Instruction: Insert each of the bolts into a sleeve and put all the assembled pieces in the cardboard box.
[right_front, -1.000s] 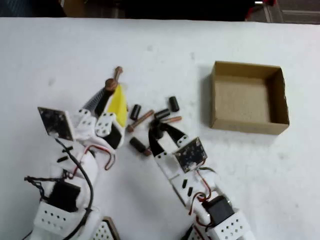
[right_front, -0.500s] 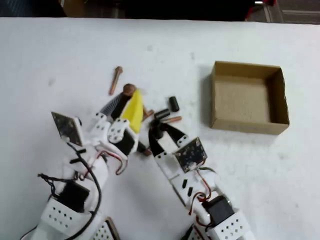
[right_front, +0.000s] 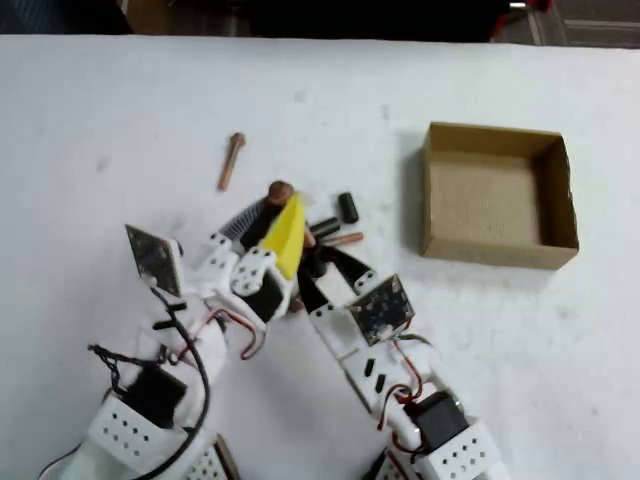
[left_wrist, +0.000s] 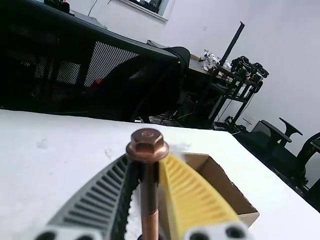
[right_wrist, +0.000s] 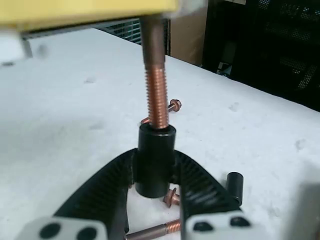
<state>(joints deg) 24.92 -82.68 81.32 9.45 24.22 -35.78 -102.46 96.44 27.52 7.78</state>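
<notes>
My left gripper (left_wrist: 148, 170) is clamped on a copper bolt (left_wrist: 147, 145), head up. Its threaded tip sits in the mouth of the black sleeve (right_wrist: 155, 160) pinched in my right gripper (right_wrist: 155, 175) (how deep, I can't tell). The cardboard box (right_front: 495, 250) lies at 3 o'clock from them, a loose bolt (right_front: 231, 160) at 11.

White table (right_front: 120, 100). Black mesh office chairs (left_wrist: 125, 75) behind it. White wall (left_wrist: 280, 35), window (left_wrist: 150, 4) high up. Cluttered desk (left_wrist: 220, 62) by far wall.
</notes>
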